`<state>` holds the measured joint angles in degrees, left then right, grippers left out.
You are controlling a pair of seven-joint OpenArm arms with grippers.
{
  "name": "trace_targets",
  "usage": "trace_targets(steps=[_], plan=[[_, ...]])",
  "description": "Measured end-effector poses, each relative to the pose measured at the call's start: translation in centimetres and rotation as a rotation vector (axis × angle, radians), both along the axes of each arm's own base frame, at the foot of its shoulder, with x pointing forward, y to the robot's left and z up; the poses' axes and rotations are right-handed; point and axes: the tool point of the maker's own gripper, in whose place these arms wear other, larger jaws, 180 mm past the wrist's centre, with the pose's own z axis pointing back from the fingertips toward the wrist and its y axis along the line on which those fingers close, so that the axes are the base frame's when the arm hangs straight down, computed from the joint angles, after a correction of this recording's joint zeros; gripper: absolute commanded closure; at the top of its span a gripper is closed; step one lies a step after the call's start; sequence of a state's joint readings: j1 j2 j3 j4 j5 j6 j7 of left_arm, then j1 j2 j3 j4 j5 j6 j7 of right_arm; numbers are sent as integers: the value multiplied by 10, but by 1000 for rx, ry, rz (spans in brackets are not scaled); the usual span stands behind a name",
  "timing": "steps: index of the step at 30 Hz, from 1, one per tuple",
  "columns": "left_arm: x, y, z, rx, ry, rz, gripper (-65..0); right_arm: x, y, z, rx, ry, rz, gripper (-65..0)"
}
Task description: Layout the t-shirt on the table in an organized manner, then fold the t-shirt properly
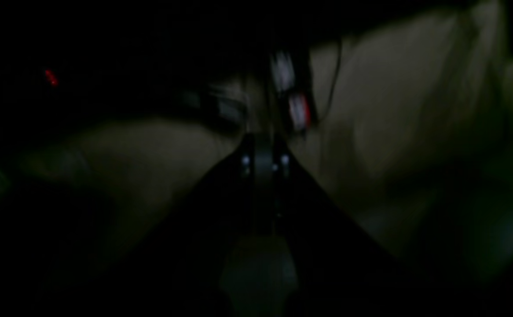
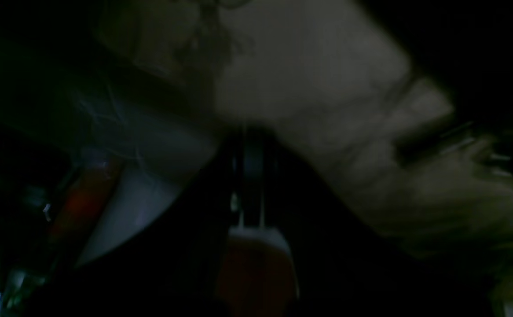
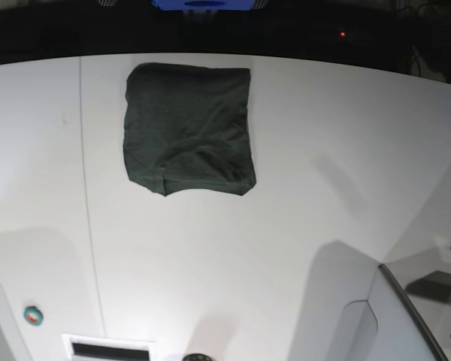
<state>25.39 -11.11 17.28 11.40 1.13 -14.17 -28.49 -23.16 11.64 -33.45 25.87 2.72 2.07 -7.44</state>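
Folded dark green t-shirt (image 3: pixel 189 128) lying flat at 11 o'clock on white table (image 3: pixel 286 226), fold step looking finished, both grippers clear of base view and closed on nothing, left gripper (image 1: pixel 263 160), right gripper (image 2: pixel 248 176), next move likely just retreat or final smoothing.

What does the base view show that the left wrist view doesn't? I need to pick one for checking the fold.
Only the base view shows the t-shirt, folded into a compact rectangle, flat on the table, with no arm near it. Only the left wrist view shows the left gripper, its jaws together, dark and blurred. Both share little: pale surfaces in the wrist view may be the table, but that cannot be told.
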Motion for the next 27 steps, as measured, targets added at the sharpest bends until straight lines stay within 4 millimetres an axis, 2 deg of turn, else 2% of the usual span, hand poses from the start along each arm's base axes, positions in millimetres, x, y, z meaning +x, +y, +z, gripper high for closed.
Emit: trace_targets(steps=[1,2,3,4,5,7,9,14,16,18,19,21,25,27], plan=[[-3,1,-7,26,50,-11,0,6,-13,-7,-22,-5,-1,-2],[5,4,-12,56,62,-6,0,21,-21,-13,-24,-47,-7,-2],[20,0,-18,63,48,-8,0,35,-27,-16,-22,-88,-10,-2],[48,-5,-23,56,-9,-6,0,55,-31,-18,-5,-154,-15,-2],[74,-11,-27,56,-64,0,0,72,-30,-19,17,-214,-14,-2],[120,-21,-33,66,-127,3,0,89,-24,-21,41,-264,-14,-2],[135,-23,-38,81,-97,-10,0,93,-9,-21,82,-296,-18,-2],[128,-5,-38,113,-79,-25,0,96,22,-23,134,-319,-51,-2],[133,1,-37,120,-91,-27,0,100,32,-23,137,-340,-117,-2],[144,3,-37,121,-114,-26,0,95,39,-22,141,-341,-164,-2],[151,4,-36,122,-138,-24,0,90,40,-22,136,-336,-184,-2],[150,5,-35,119,-142,-31,0,80,32,-21,111,-317,-208,-2],[122,14,-35,137,-82,-51,0,85,16,-21,81,-331,-231,-2],[119,17,-35,142,-74,-60,0,92,19,-22,86,-342,-232,-2]])
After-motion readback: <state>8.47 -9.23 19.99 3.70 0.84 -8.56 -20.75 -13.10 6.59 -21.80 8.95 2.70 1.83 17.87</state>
